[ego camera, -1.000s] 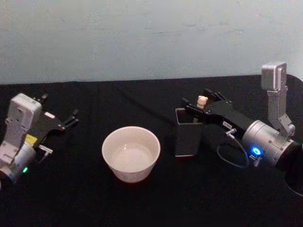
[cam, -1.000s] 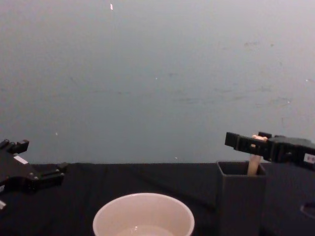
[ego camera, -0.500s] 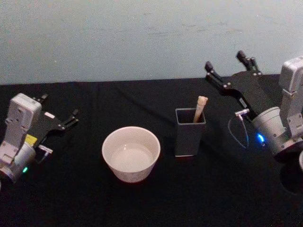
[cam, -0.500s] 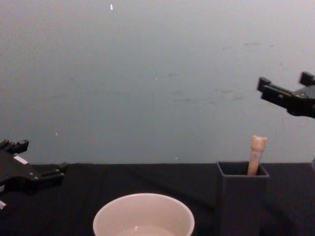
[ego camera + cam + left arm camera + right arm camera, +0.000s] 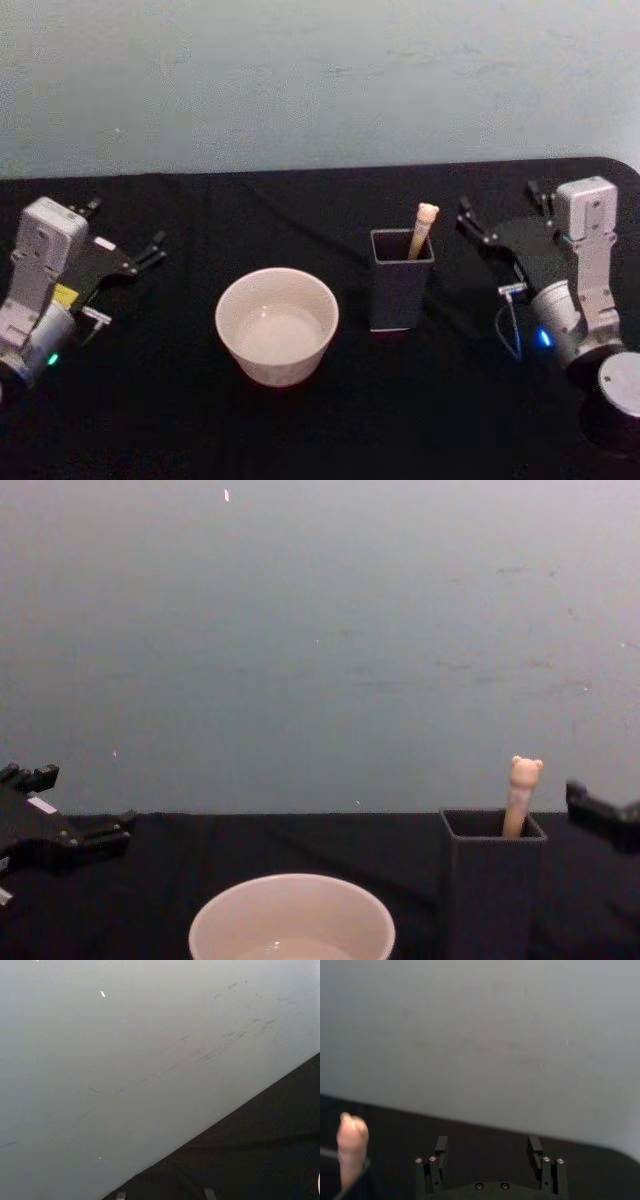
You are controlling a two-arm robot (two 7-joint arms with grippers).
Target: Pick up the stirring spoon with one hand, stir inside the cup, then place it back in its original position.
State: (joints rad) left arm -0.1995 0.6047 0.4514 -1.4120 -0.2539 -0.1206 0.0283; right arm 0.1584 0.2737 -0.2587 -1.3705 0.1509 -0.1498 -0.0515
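Note:
The stirring spoon stands in a tall dark-grey square holder, its beige bear-head handle sticking out above the rim; its bowl is hidden inside. The cream-white cup sits left of the holder, with nothing in it. My right gripper hovers open to the right of the holder, apart from the spoon. In the right wrist view its fingers are spread, and the handle is off to one side. My left gripper rests open at the table's left.
A black cloth covers the table, which ends at a pale wall behind. Free room lies in front of the cup and holder. The left gripper shows low at the chest view's left edge.
My right gripper left the spoon's handle, rose up and back, then came down to the right of the holder. The spoon stays in the holder. The left arm has not moved.

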